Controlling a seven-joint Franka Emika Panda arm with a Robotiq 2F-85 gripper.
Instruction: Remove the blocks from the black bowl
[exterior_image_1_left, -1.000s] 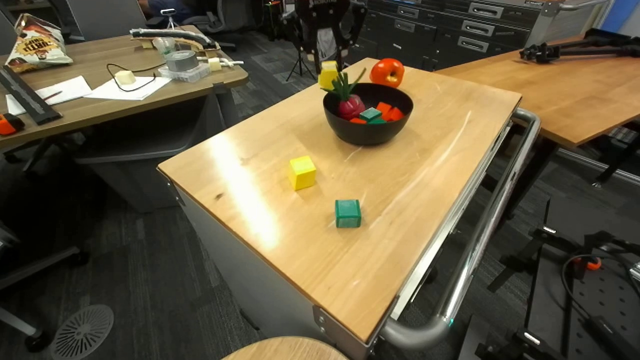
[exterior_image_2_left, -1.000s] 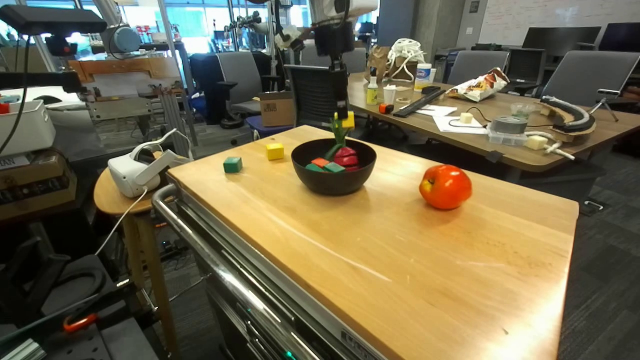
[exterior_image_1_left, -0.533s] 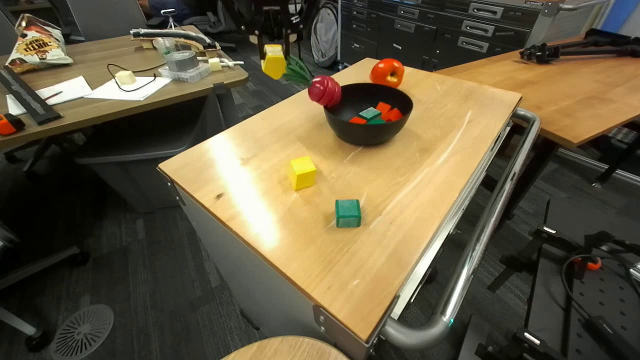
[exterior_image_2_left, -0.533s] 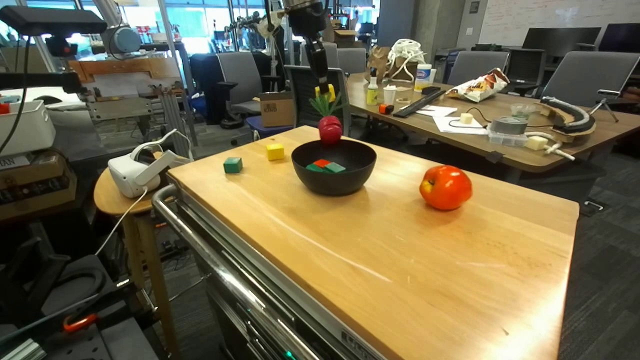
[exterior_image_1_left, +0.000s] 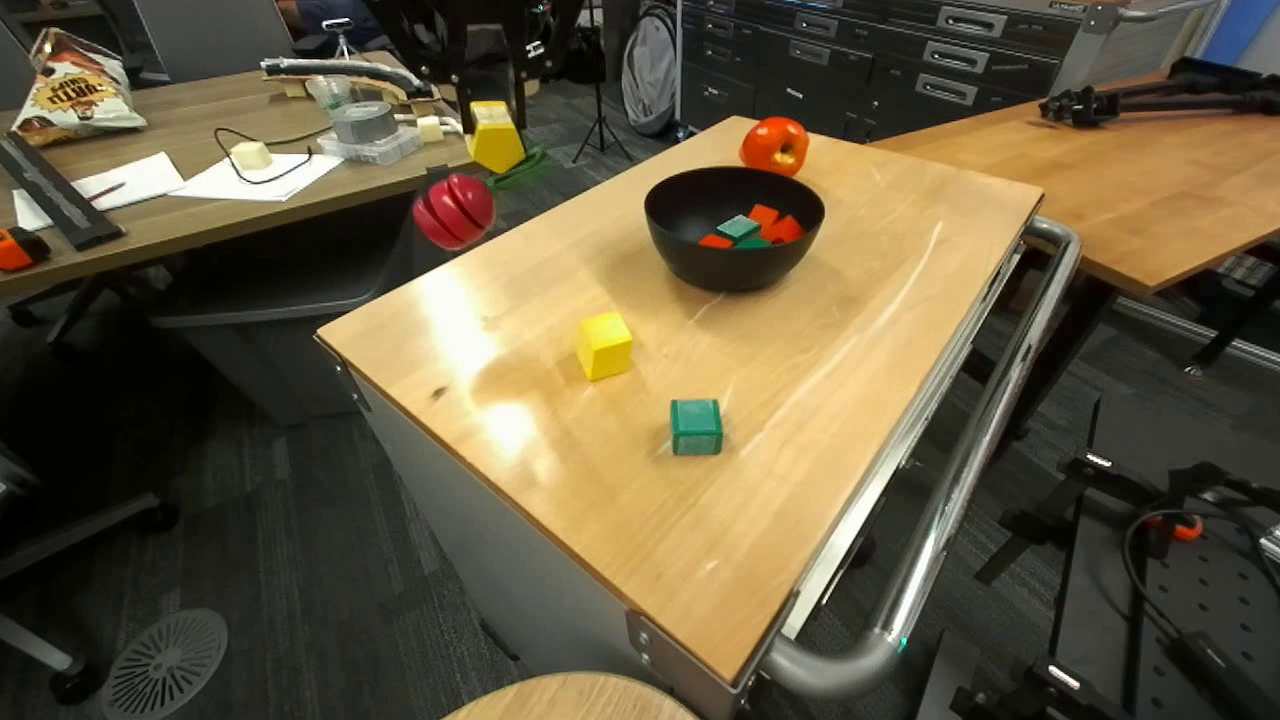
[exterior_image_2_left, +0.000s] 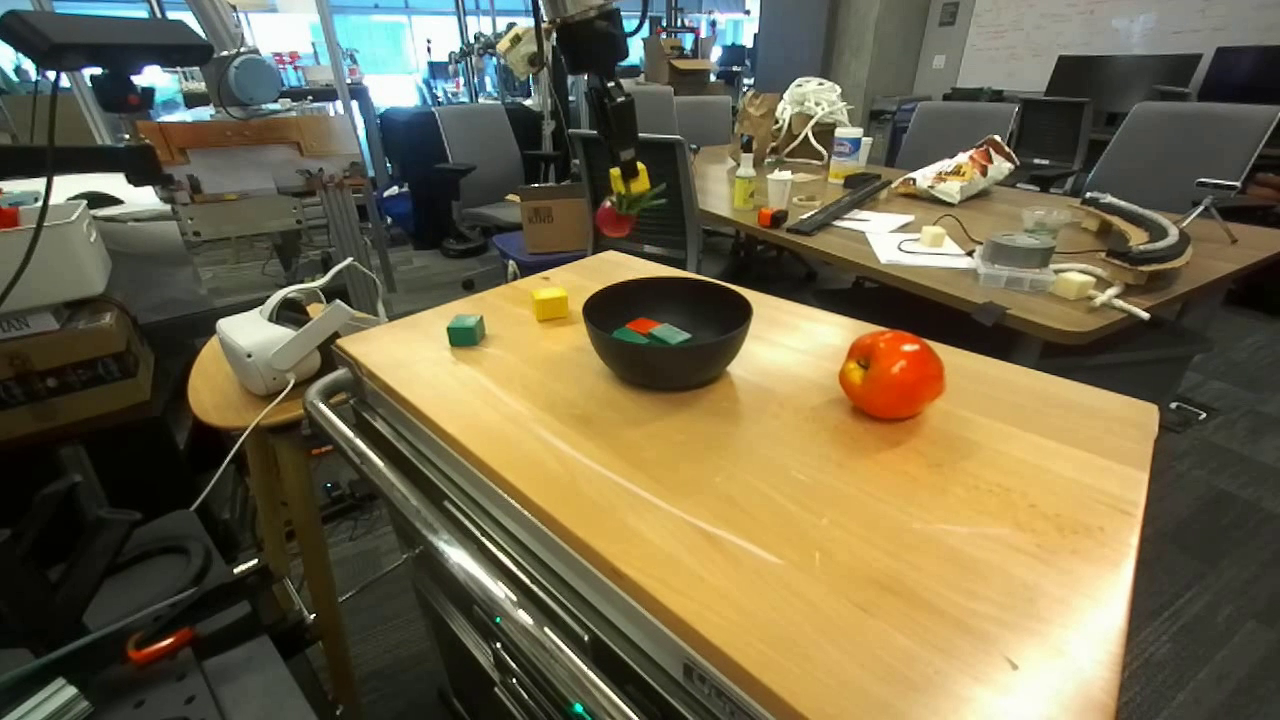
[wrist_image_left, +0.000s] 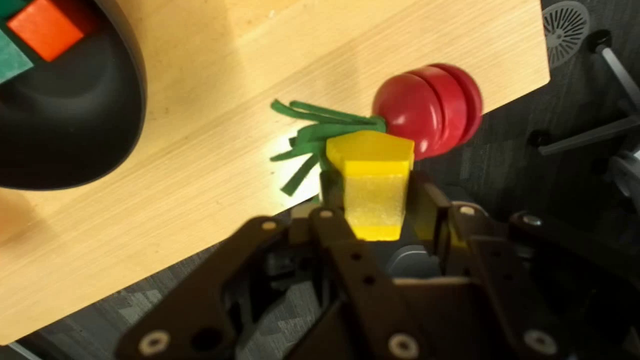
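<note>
gripper (exterior_image_1_left: 495, 124) has one yellow block (exterior_image_1_left: 497, 142) pinched, up top left-of-centre in an exterior view; one black bowl (exterior_image_1_left: 722, 268) right-of-centre, two green blocks (exterior_image_1_left: 738, 228), two-plus reds (exterior_image_1_left: 785, 229) inside; two more cubes (exterior_image_1_left: 604, 348) mid-frame

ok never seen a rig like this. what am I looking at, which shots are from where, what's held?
It's a teleoperated robot arm with a gripper at its end. Two cameras watch from outside; a third, on the wrist, looks past the gripper at the wooden tabletop.

The gripper is closed on a yellow block. A red radish-like toy hangs in the air with it; its green leaves seem caught at the grip, though exactly how is hard to see.

On the tabletop stands a black bowl holding orange-red blocks and green blocks. Outside it lie a second yellow block, a loose green block and an orange-red fruit-like object.
</note>
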